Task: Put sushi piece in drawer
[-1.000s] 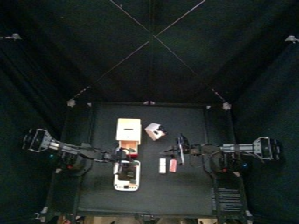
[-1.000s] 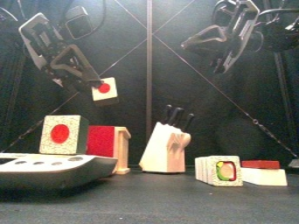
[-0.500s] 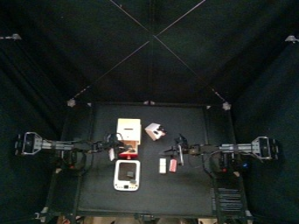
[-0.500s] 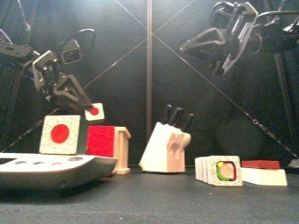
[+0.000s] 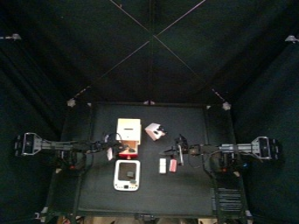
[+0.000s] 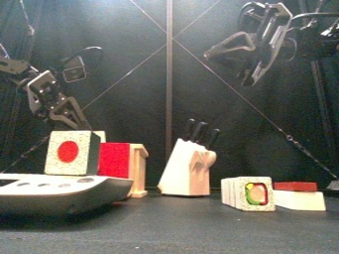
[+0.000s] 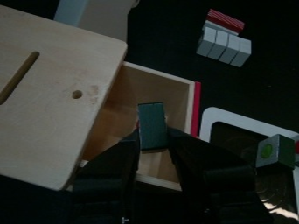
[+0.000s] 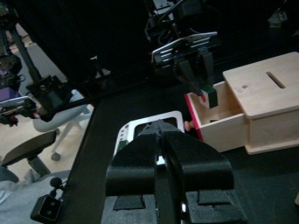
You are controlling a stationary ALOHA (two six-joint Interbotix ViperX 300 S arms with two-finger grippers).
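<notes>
The sushi piece [image 7: 152, 122] stands between the tips of my left gripper [image 7: 152, 142], which is shut on it. It shows its dark side and its white face and is held up at the open drawer [image 7: 163, 83] of the tan box [image 7: 52, 87]. In the front view the left gripper [image 6: 63, 107] hangs just behind a large roll block [image 6: 69, 152], and the piece is hidden there. The drawer's red front [image 6: 117, 159] sticks out beside that block. My right gripper [image 6: 248, 62] is shut and empty, high over the table's right side, and it also shows in the right wrist view [image 8: 163, 144].
A knife block [image 6: 185, 167] stands mid-table. A white scale [image 6: 47, 189] lies at the front left. A sliced roll [image 6: 249, 191] and a white block with a red top [image 6: 296, 196] lie at the front right. The top view shows the box [image 5: 128, 129] left of centre.
My left gripper has moved to the left with the sushi piece. The right arm has not moved.
</notes>
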